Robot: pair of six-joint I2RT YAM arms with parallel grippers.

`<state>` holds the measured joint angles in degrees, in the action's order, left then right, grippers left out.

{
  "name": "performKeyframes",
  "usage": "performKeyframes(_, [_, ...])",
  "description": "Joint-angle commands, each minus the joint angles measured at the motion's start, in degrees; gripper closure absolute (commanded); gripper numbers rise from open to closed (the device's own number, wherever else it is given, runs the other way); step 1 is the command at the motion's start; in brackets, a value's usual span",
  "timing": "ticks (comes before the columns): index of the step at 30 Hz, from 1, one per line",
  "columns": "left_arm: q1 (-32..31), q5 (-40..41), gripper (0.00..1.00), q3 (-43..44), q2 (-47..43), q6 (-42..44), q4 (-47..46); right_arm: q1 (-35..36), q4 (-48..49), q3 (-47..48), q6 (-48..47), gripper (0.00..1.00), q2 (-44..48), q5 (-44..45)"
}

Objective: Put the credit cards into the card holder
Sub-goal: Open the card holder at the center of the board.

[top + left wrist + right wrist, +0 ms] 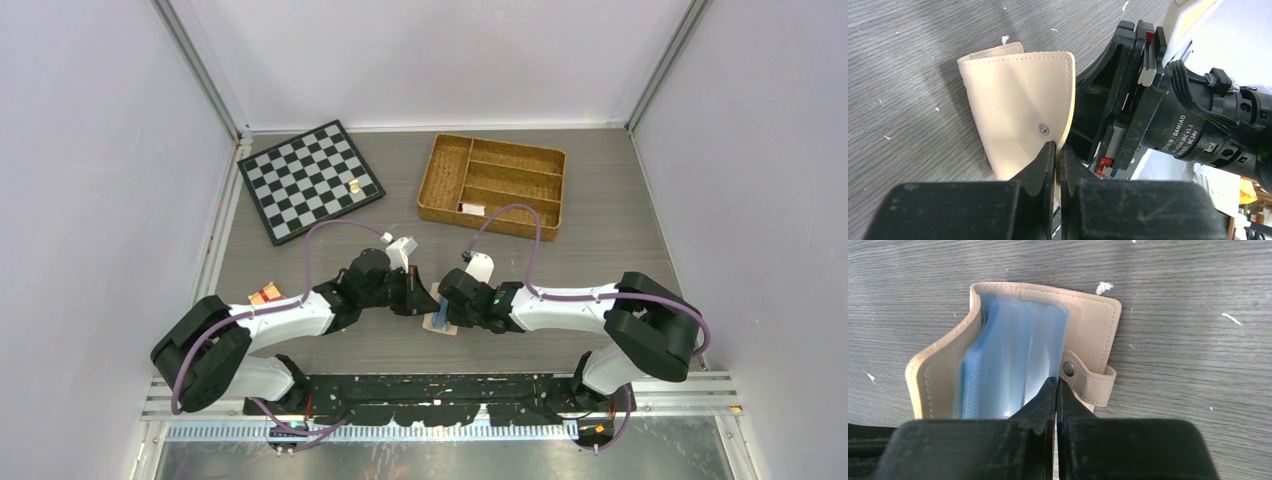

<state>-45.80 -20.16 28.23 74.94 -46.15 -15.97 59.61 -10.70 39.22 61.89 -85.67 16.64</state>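
The card holder (pixel 441 322), a peach-beige wallet, stands partly open on the table between both arms. My left gripper (pixel 1059 150) is shut on the edge of its outer cover (pixel 1018 100), just below the snap stud. In the right wrist view the card holder (pixel 1093 320) gapes, showing bluish clear sleeves (pixel 1018 350) and the snap tab (pixel 1095 385). My right gripper (pixel 1056 382) is shut at the sleeves' right edge, a thin pale sliver between its jaws. Loose credit cards lie by my left arm. I cannot tell whether a sleeve holds one.
A chessboard (pixel 310 180) with one small piece (pixel 355 186) lies at the back left. A woven wicker tray (pixel 500 144) sits at the back right. Small red-orange credit cards lie by the left arm. Walls close both sides.
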Motion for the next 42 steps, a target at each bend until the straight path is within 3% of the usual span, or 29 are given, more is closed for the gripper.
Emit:
performKeyframes(1, [-0.3, -3.0, 1.0, -0.2, 0.1, -0.6, -4.6, 0.2, -1.2, -1.1, 1.0, 0.99, -3.8, 1.4])
performKeyframes(23, [-0.3, -4.0, 0.87, -0.5, 1.3, -0.6, -5.7, 0.2, -1.2, -1.3, 1.3, 0.99, -3.5, 1.4])
performKeyframes(27, [-0.3, -3.8, 0.88, -0.7, 1.3, -0.6, -5.7, 0.2, -1.2, -1.3, 1.2, 1.0, -3.5, 1.4])
performKeyframes(29, [-0.3, -3.0, 0.93, -1.0, 1.2, -0.6, -5.5, 0.2, -1.2, -1.4, 1.2, 0.99, -3.3, 1.4])
performKeyframes(32, [-0.3, 1.4, 1.0, -0.3, 0.6, 0.3, 0.0, 0.2, -1.5, -1.4, 1.3, 1.0, -3.0, 1.7])
performKeyframes(38, [-0.3, 20.7, 1.0, 0.4, -5.9, 0.8, 18.6, 0.2, -4.0, -1.5, 1.3, 0.99, -0.1, 3.8])
performKeyframes(42, [-0.3, 25.7, 1.0, 0.3, -9.7, 1.9, 23.7, 0.2, -6.1, -1.1, 0.7, 0.99, 0.8, 5.2])
